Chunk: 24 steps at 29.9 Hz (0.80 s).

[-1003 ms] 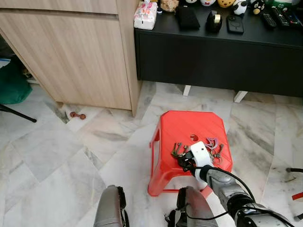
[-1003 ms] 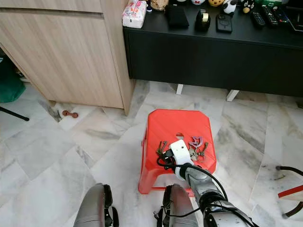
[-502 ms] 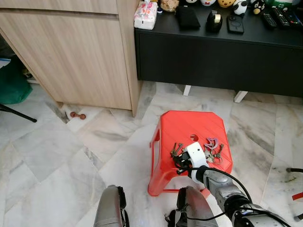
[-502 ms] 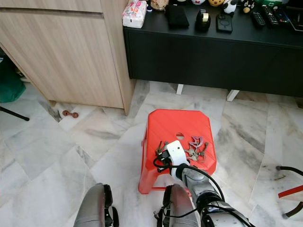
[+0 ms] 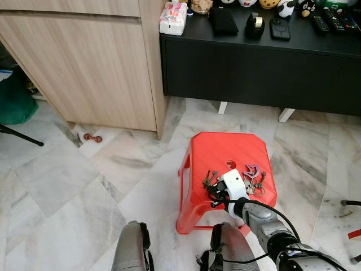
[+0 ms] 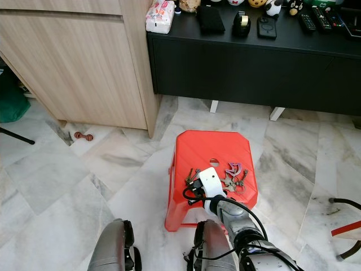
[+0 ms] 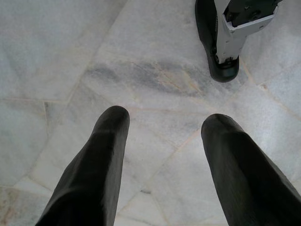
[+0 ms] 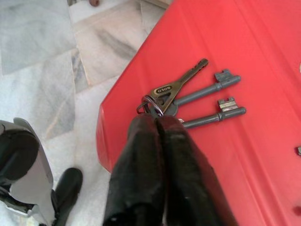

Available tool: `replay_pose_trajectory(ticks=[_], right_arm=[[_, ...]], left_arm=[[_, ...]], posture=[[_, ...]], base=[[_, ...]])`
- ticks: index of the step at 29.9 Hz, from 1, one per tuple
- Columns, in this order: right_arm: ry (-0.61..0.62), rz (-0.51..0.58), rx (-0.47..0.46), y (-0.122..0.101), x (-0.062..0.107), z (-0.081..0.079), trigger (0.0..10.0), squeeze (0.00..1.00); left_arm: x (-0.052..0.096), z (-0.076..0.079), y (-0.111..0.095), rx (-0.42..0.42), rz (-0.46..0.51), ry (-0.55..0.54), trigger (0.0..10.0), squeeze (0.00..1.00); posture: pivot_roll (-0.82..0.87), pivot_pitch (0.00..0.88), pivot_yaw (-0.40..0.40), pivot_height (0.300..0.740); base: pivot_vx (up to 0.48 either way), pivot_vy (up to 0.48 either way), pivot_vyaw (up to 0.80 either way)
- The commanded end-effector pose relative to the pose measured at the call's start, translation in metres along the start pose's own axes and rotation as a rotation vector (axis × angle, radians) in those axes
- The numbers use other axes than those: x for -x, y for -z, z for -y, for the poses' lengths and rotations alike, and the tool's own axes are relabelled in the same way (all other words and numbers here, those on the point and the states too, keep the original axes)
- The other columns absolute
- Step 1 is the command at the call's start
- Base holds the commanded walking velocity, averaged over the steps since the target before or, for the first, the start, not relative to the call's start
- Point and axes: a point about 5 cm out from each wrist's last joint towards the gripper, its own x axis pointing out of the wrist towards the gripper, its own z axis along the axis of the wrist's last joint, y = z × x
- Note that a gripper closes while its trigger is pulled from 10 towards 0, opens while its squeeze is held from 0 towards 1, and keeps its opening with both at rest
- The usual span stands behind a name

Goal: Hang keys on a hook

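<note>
My right pincer (image 8: 157, 123) is pressed shut on the ring of the keys (image 8: 188, 98) at the near-left corner of the red stool (image 5: 225, 155) — their shafts fan away from my fingertips, flat on the seat — while my left pincer (image 7: 162, 125) hangs open over the floor.

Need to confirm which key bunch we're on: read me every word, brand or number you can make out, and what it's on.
"SOLO": stamped on the brass key of the bunch on the red stool, at the right gripper.
Tissue pack print: too small to read.
Remotes on the black cabinet: too small to read.
</note>
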Motion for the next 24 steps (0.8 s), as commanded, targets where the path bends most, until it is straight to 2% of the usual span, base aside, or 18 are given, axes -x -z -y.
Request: replay_pose_trajectory(ticks=[1, 8, 9, 10, 11, 24], right_arm=[[-0.002, -0.012, -0.033, 0.0085, 0.002, -0.0014, 10.0, 1.0], [0.022, -0.003, -0.024, 0.0067, 0.0024, 0.0011, 10.0, 1.0], [0.025, -0.006, -0.022, 0.0069, 0.0026, 0.0017, 10.0, 0.67], [0.025, -0.01, -0.019, 0.0073, 0.0027, 0.0017, 10.0, 0.07], [0.024, -0.013, -0.017, 0.0077, 0.0027, 0.0016, 10.0, 0.0], [0.019, 0.0, -0.034, 0.0019, -0.0013, -0.002, 10.0, 0.0]], left_arm=[[0.0039, -0.0016, 0.0124, -0.023, -0.042, 0.005, 10.0, 0.0], [0.0038, -0.002, 0.0122, -0.026, -0.042, 0.007, 10.0, 0.0], [0.0038, -0.002, 0.0121, -0.027, -0.043, 0.007, 10.0, 0.0], [0.0038, -0.002, 0.0121, -0.027, -0.043, 0.008, 10.0, 0.0], [0.0038, -0.0021, 0.0121, -0.027, -0.043, 0.008, 10.0, 0.0], [0.0047, -0.0031, 0.0139, -0.029, -0.043, 0.004, 10.0, 0.0]], posture=[[0.15, 0.245, -0.043, 0.594], [0.15, 0.245, -0.04, 0.594], [0.15, 0.245, -0.04, 0.594], [0.15, 0.245, -0.04, 0.594], [0.15, 0.245, -0.04, 0.594], [0.16, 0.253, -0.039, 0.594]], base=[[0.0, 0.0, 0.0], [0.0, 0.0, 0.0], [0.0, 0.0, 0.0], [0.0, 0.0, 0.0], [0.0, 0.0, 0.0], [0.0, 0.0, 0.0]])
